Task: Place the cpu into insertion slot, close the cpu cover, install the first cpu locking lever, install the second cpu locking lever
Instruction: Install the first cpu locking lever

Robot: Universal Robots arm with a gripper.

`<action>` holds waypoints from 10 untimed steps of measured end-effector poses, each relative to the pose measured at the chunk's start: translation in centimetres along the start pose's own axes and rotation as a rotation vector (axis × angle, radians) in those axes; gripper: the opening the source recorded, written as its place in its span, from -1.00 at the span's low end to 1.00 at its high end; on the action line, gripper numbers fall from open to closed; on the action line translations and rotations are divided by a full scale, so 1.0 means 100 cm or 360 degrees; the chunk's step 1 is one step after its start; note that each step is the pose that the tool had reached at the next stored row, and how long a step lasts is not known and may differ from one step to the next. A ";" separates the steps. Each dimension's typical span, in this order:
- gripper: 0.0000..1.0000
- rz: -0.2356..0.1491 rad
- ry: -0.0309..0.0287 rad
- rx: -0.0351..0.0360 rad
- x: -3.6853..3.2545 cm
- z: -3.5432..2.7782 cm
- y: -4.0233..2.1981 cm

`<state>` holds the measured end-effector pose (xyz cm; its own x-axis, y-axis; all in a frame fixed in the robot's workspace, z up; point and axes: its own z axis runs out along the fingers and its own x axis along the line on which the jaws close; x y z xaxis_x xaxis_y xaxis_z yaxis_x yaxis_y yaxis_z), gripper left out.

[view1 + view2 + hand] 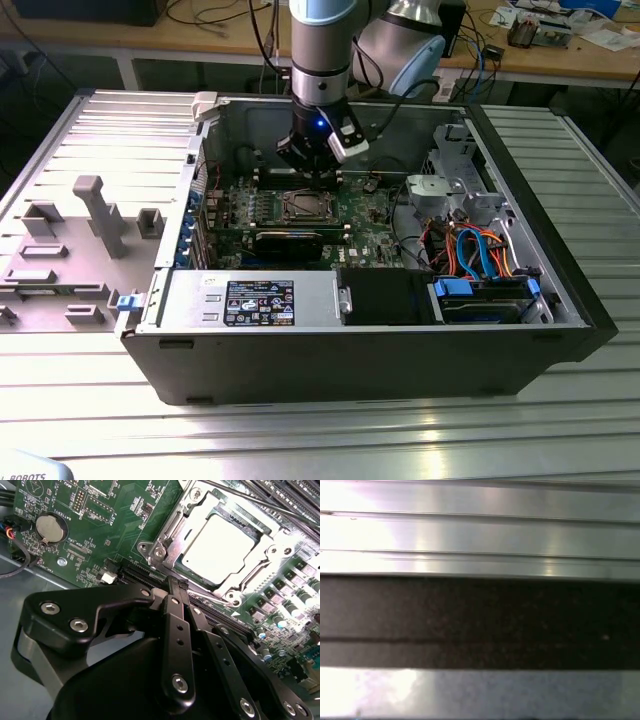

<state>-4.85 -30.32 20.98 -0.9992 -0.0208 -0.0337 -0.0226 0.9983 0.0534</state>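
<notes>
Nearest my second wrist view I see the gripper, its black fingers pressed together on nothing, the tips hanging just beside the insertion slot on the green circuit board. Beyond them the cpu sits in that slot, a flat square with a pale, glaring silver top, and the cpu cover lies down around it as a thin shiny frame. In the exterior view the arm reaches down into the open computer case, above the socket.
</notes>
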 end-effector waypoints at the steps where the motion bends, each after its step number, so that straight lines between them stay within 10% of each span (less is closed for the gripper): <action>1: -0.79 0.0000 0.00000 0.0000 -0.0001 0.0006 0.0000; 10: -0.79 0.0000 -0.00001 0.0000 -0.0008 0.0039 -0.0002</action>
<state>-4.75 -30.32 20.60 -0.9992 -0.0209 -0.0337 -0.0226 0.9983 0.0535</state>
